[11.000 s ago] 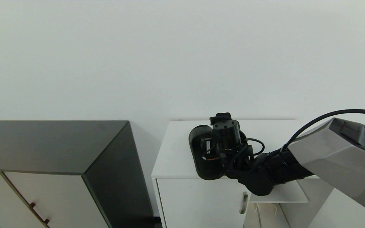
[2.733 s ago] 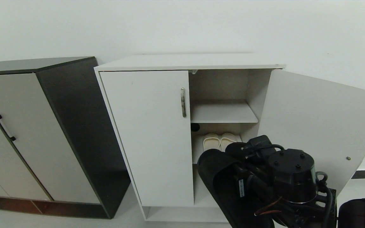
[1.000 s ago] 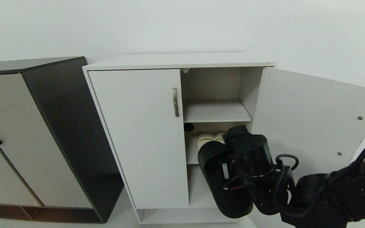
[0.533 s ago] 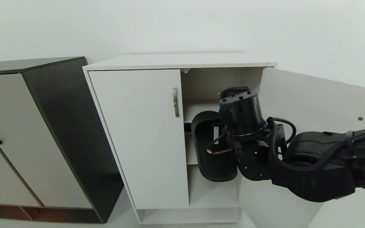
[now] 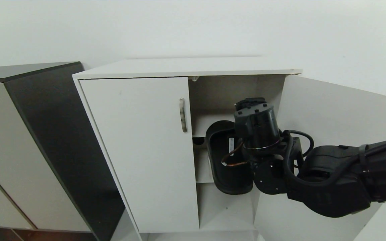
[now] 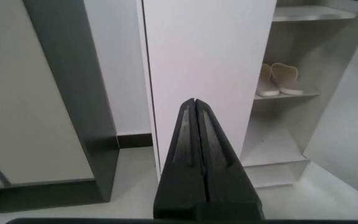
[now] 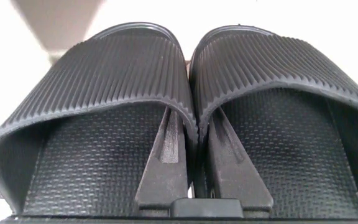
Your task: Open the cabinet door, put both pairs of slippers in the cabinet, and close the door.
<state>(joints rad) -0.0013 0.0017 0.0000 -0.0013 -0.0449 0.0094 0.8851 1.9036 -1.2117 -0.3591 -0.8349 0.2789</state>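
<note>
The pair of black ribbed rubber slippers [image 5: 228, 157] has been lifted by the right pincer [image 7: 188, 134] from low in front of the white two-door cabinet [image 5: 186, 67] to shelf height, and brought into the mouth of its open right half. The head camera has itself been shifted meanwhile, so the cabinet's drift across the picture is not counted as a move. The right pincer is clamped on the adjoining inner edges of the two black slippers, which are held side by side just ahead of its fingers. The pair of cream slippers [image 6: 278, 78] is already laid on the middle shelf, ahead of and well apart from the left pincer [image 6: 195, 109], whose fingers are pressed together on nothing. It is judged that only setting down, release, withdrawal and closing of the open white right door [image 5: 330, 113] are left. From the head camera the cream pair and the shelf beyond the right pincer are covered by the black pair and the wrist. Which shelf is aimed at, and whether the soles touch it, cannot be told. The door's outer edge is cut off.
</note>
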